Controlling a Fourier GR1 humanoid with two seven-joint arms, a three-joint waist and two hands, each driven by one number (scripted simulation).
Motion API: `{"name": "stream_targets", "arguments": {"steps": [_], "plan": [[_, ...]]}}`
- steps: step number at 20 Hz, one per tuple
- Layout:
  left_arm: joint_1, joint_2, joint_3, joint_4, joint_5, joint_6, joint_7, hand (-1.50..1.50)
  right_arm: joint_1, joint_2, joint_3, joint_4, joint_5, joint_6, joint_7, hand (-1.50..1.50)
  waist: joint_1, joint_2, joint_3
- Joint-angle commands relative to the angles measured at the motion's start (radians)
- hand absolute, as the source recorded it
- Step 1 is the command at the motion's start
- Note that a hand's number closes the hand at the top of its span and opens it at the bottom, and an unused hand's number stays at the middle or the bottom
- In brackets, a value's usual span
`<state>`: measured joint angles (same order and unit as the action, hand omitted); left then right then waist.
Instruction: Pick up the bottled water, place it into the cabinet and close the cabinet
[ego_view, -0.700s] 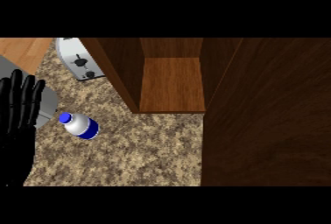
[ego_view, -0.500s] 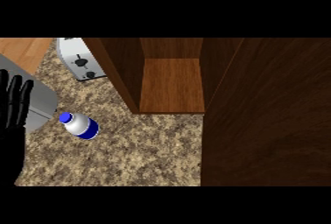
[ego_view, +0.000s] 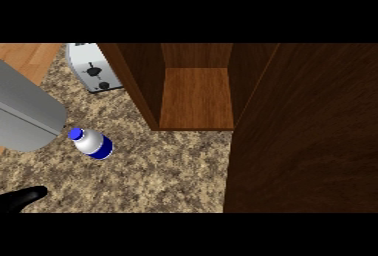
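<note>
One grey object (ego_view: 26, 117) is showing at the left edge of the head view, over the upper left part of the counter. Its rounded end is sitting just beside the bottle's cap, and whether the two are touching cannot be told. At the lower left corner, a small black part of the left hand (ego_view: 22, 198) is showing over the countertop. It is holding nothing that can be seen, and too little of it is showing to tell whether its fingers are spread or curled. The right hand is not appearing anywhere.

One bottled water (ego_view: 91, 143) is standing on the speckled granite countertop (ego_view: 162, 175), left of centre. It has a blue cap, a white body and a blue band. It is sitting near the cabinet, outside it.

One wooden cabinet (ego_view: 196, 97) is standing open at the top centre, its inner shelf bare and facing the viewer. Its left wall is rising between the shelf and the toaster. One cabinet door (ego_view: 306, 130), dark wood, is swung wide and filling the right side of the view from top to bottom.

One silver toaster (ego_view: 92, 72) is sitting at the upper left, just beside the cabinet's left wall.

Open granite is stretching below the bottle and between it and the door's edge. A strip of pale wooden floor (ego_view: 26, 57) is showing past the counter's upper left edge.
</note>
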<state>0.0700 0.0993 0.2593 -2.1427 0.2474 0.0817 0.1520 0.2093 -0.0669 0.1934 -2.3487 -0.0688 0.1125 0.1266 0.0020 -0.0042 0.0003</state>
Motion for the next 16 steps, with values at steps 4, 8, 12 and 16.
{"name": "stream_targets", "arguments": {"steps": [4,8,12,16], "plan": [[0.047,0.025,0.058,-0.219,0.069,0.062,0.210,-1.50,0.020,0.032,0.158,-0.169,0.069,-0.046,0.162,-1.50,0.003,0.001,-0.001],[0.033,0.063,0.130,-0.238,0.123,0.054,0.266,-1.50,0.044,0.052,0.204,-0.133,0.127,-0.061,0.116,-1.50,-0.001,0.002,0.000],[0.135,0.013,0.111,-0.288,0.110,0.028,0.257,-1.50,0.097,0.054,0.310,-0.246,0.182,-0.103,0.196,-1.50,-0.001,0.000,-0.001],[0.068,0.066,0.140,-0.329,0.119,0.079,0.359,-1.50,0.060,0.034,0.344,-0.238,0.224,-0.128,0.234,-1.50,-0.001,0.000,-0.001]]}}
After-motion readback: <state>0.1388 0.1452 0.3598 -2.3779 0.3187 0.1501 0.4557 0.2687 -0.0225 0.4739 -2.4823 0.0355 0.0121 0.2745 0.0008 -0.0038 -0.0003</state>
